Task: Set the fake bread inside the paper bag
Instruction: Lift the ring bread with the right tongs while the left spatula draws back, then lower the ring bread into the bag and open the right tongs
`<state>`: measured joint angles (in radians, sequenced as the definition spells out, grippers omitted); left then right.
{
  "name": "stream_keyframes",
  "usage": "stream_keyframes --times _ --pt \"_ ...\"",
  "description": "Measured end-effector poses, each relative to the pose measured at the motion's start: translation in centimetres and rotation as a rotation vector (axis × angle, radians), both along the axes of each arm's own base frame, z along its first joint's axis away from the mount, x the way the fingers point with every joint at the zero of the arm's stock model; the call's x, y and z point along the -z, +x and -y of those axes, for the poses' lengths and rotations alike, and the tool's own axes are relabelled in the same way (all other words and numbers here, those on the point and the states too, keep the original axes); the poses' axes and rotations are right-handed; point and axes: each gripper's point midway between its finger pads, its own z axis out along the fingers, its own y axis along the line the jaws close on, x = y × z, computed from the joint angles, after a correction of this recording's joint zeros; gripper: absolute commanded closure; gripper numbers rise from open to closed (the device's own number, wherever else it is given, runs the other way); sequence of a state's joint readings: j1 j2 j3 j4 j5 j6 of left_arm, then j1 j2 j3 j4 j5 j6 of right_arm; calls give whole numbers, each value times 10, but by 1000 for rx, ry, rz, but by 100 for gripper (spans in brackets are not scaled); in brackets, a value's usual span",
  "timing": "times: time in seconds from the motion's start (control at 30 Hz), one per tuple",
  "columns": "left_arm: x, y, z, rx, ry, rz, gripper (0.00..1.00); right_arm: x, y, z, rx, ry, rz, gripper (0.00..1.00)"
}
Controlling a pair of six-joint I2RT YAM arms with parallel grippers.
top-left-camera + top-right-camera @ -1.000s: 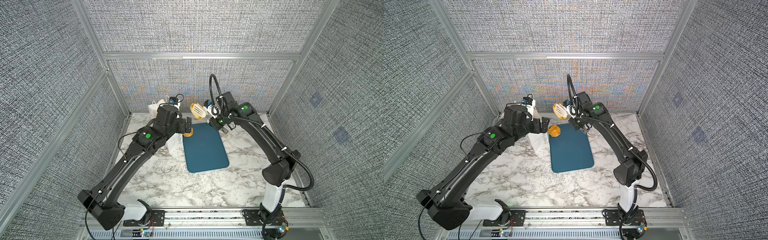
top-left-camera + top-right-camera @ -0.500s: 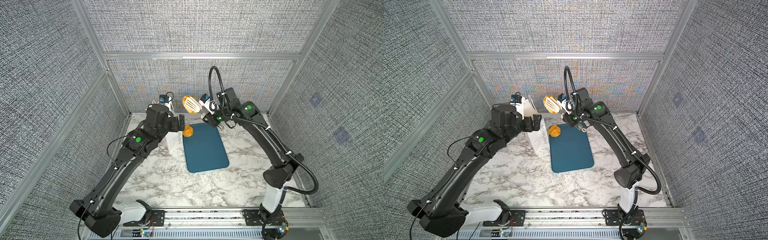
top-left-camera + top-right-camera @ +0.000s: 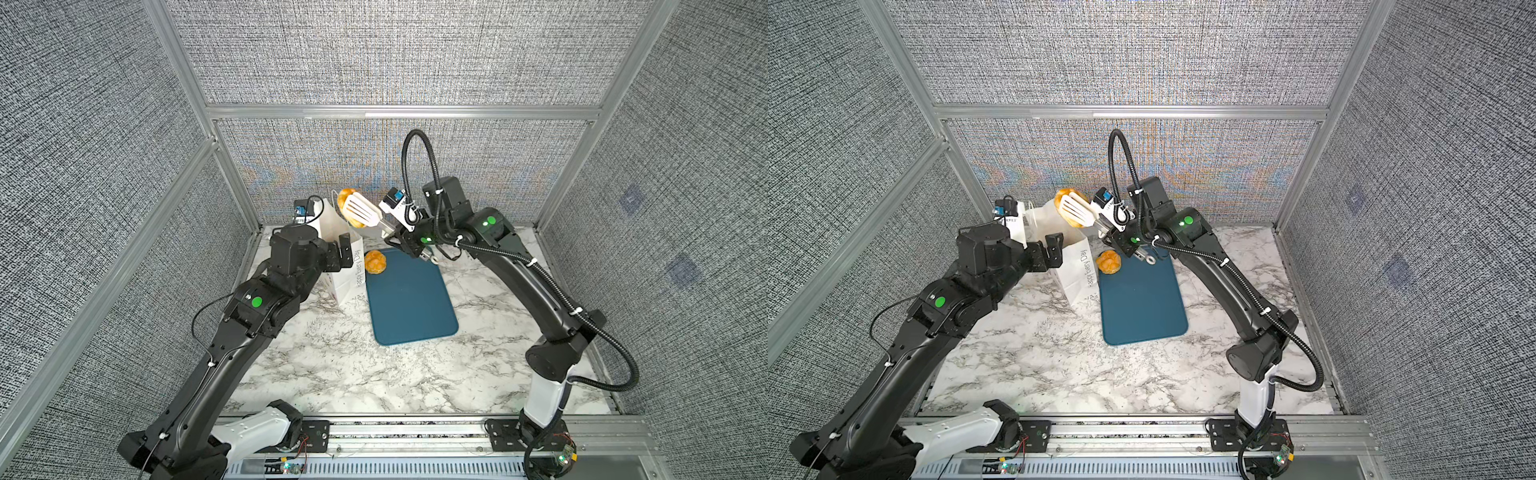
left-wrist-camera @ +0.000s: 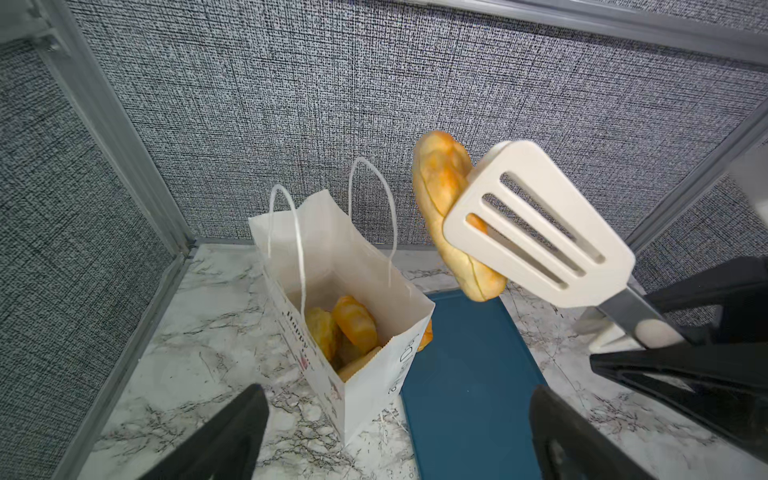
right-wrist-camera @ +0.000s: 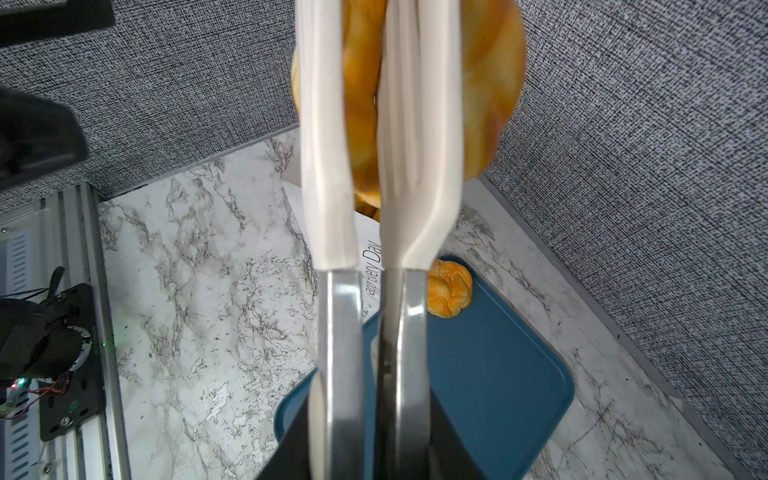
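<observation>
a marble-patterned surface (image 3: 332,365) sits inside a booth of grey fabric walls, with two black robot arms reaching toward the far corner. the paper bag (image 4: 365,386) stands upright and open at the far left, just beside the far left corner of a flat dark-teal tray (image 3: 409,303). its two thin cord handles (image 4: 291,232) stand up over the mouth. several pieces of fake bread (image 4: 353,324) lie inside the bag. one round ridged roll (image 3: 375,262) rests on the tray's far left corner, close against the bag.

the right gripper (image 5: 370,440) has its jaws closed on the metal handles of the tongs (image 4: 536,224). the white slotted blades of the tongs pinch a long golden bread piece (image 4: 440,187), held high in the air near the bag's open top and not inside it.

the left gripper (image 4: 397,392) hovers by the near side of the bag with its jaws spread wide, holding nothing. whether it touches the bag cannot be told.
</observation>
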<state>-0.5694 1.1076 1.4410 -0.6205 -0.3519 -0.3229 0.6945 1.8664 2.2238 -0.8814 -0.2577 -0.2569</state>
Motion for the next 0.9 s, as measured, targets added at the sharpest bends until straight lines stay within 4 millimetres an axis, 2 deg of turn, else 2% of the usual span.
stream_keyframes --times 0.27,0.67,0.9 --pt "-10 -12 -23 -70 -23 39 1 4 -7 -24 -67 38 -22 69" --pt "9 -13 -29 -89 10 -12 1 20 0 -49 -98 92 -111 69" --pt "17 -15 -32 -88 16 -28 1 40 6 -58 -97 90 -167 69"
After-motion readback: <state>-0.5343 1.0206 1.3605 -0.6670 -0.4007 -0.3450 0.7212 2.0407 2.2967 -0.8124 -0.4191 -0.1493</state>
